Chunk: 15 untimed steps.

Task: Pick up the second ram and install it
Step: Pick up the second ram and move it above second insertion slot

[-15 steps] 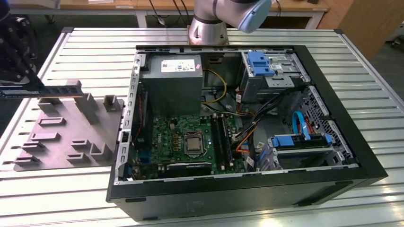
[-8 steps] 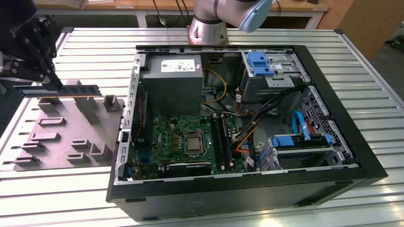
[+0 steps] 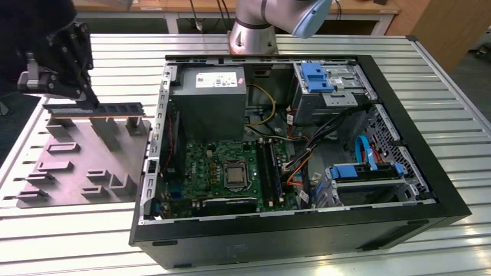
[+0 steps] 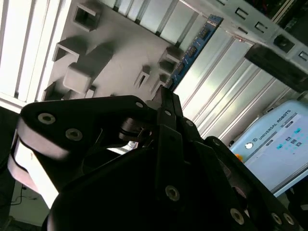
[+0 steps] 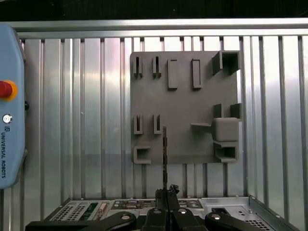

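The second ram [image 3: 96, 109], a long, thin, dark strip that looks blue in the second wrist view, lies level over the posts of a gray holder plate [image 3: 84, 161]. The end effector [image 5: 166, 190] is closed on it. On the ribbed metal desk [image 3: 460, 241], at the exterior view's right, an open computer case [image 3: 307, 236] holds a green motherboard [image 3: 222, 167] and a white-labelled power supply [image 3: 207, 103].

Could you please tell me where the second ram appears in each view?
Exterior view: the second ram level above the grey fixture plate, exterior view's left.
Second wrist view: blue strip slanting beyond the hand.
First wrist view: thin edge-on line crossing the plate's edge.
Shared landmark: the grey fixture plate.
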Each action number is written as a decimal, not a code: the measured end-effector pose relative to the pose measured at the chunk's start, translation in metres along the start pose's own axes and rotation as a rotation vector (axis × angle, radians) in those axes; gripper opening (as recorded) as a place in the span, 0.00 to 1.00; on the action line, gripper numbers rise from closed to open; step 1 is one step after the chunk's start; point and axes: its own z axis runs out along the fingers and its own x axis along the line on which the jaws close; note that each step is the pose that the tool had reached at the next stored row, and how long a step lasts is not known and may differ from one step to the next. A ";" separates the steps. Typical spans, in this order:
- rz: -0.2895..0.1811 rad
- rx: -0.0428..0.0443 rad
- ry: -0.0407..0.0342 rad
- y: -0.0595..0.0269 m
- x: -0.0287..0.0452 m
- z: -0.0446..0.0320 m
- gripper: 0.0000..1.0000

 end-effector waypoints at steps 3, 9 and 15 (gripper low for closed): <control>0.000 -0.0002 0.0001 -0.0117 -0.0003 -0.0003 0.11; 0.000 -0.0002 0.0001 -0.0349 -0.0010 -0.0008 0.11; 0.000 -0.0003 0.0001 -0.0591 -0.0017 -0.0013 0.11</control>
